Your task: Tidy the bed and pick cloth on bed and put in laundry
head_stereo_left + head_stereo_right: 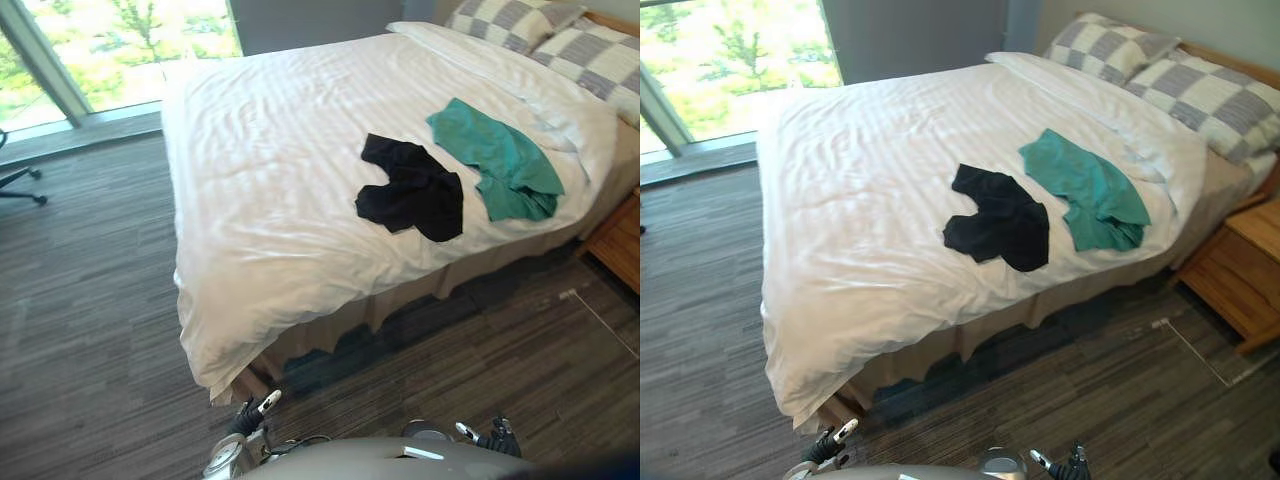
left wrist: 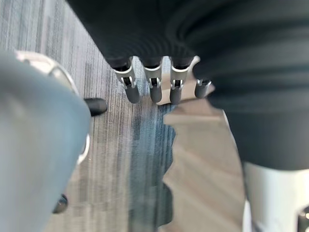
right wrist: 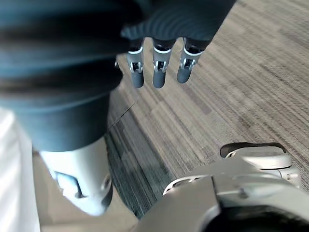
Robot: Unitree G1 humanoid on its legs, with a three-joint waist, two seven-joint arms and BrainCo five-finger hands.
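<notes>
A black cloth (image 1: 412, 195) lies crumpled on the white duvet (image 1: 270, 170) near the bed's near side. A teal cloth (image 1: 498, 160) is spread just beyond it, toward the pillows, almost touching it. Both hands hang low by my body, well short of the bed. My left hand (image 1: 252, 412) is over the floor near the bed's foot corner, its fingers (image 2: 154, 87) straight and holding nothing. My right hand (image 1: 497, 437) is also over the carpet, with relaxed, empty fingers (image 3: 159, 72).
Two checkered pillows (image 1: 560, 35) lie at the head of the bed. A wooden nightstand (image 1: 1240, 265) stands to the right of the bed. A chair base (image 1: 20, 185) sits by the window at far left. Striped carpet (image 1: 90, 330) lies between me and the bed.
</notes>
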